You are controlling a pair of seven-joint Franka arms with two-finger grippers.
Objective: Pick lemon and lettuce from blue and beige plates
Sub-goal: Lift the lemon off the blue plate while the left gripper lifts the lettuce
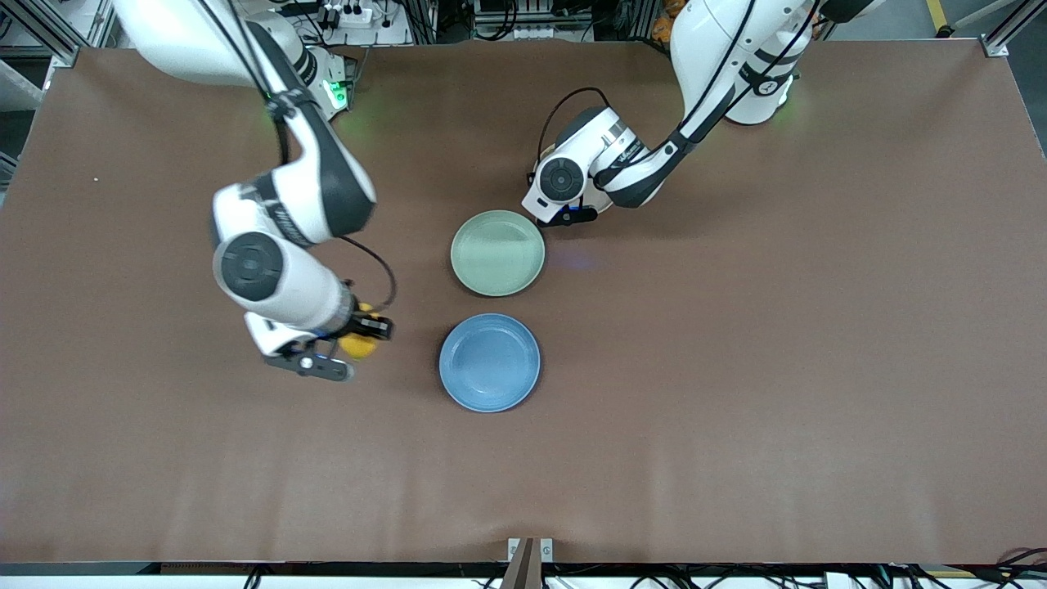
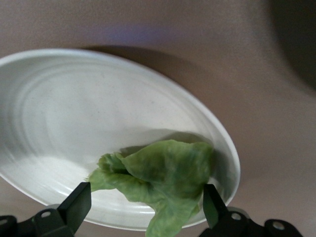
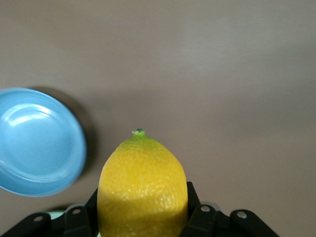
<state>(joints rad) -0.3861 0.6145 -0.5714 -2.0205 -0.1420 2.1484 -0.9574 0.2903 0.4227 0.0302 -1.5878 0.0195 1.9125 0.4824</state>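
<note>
Already off its plate: lemon (image 3: 142, 182), clamped at the waist by the right gripper (image 3: 142, 205), fingers closed to the fruit's width. Long axis along the gripper's reach, green stem nub pointing away from the wrist. Held over bare brown table (image 1: 736, 368), beside the empty blue plate (image 1: 489, 362) and toward the right arm's end of it.

Not yet so at the other arm: lettuce (image 2: 163, 177), a crumpled green leaf spanning the gap of the left gripper (image 2: 145, 197), one finger at each edge. Fingers set wide, not yet closed on the leaf; leaf overhanging the rim of a pale plate (image 2: 74, 113) and casting a shadow on it, judged still lying there rather than gripped and lifted. Broad axis of the leaf across the gap, loose lower tip hanging toward the wrist.

Deciding relation for the next move, as a judgement: each item now on its own arm's side of the plates, so that carrying outward needs no crossing.

Hard to make out: no lettuce in the front view, masked by the left wrist beside the mint-green plate (image 1: 497, 252). Beige plate only partly visible in that view. The pale plate is not the mint-green one.
</note>
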